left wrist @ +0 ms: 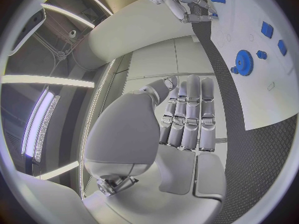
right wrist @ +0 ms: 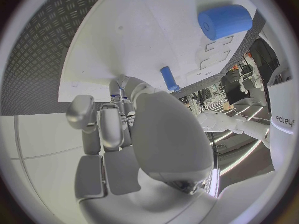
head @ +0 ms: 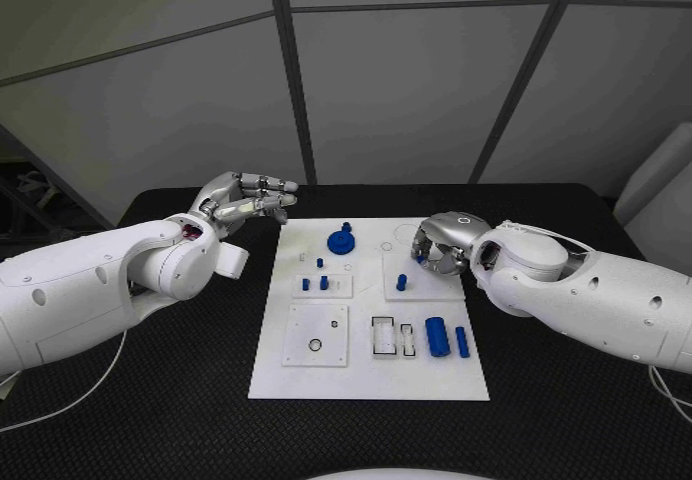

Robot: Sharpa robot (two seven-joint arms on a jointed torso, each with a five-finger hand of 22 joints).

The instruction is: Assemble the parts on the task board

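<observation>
1. The right hand (head: 440, 245) hangs low over the right upper part of the task board (head: 369, 375), fingers curled down toward a small blue peg (head: 401, 283) standing on a raised white block. From the head view I cannot tell whether it pinches anything; its own wrist view shows the fingers (right wrist: 106, 127) bent inward near a peg, contact hidden.
2. The left hand (head: 248, 203) is held raised off the board's upper left edge, fingers straight and close together, released and holding nothing; its wrist view confirms bare fingers (left wrist: 190, 117).
3. The board carries, from big to small: a blue gear (head: 342, 241) near the top, a blue cylinder (head: 437, 336) and thinner blue rod (head: 462, 341) at lower right, two short pegs (head: 315, 284) left of centre, a black ring (head: 315, 345).
4. The step in hand looks like seating or picking the peg by the right hand. To do it well, I would keep the peg upright and descend straight.
5. The right wrist view shows the cylinder (right wrist: 225, 21) close up; the head view alone gives the whole layout.
</observation>
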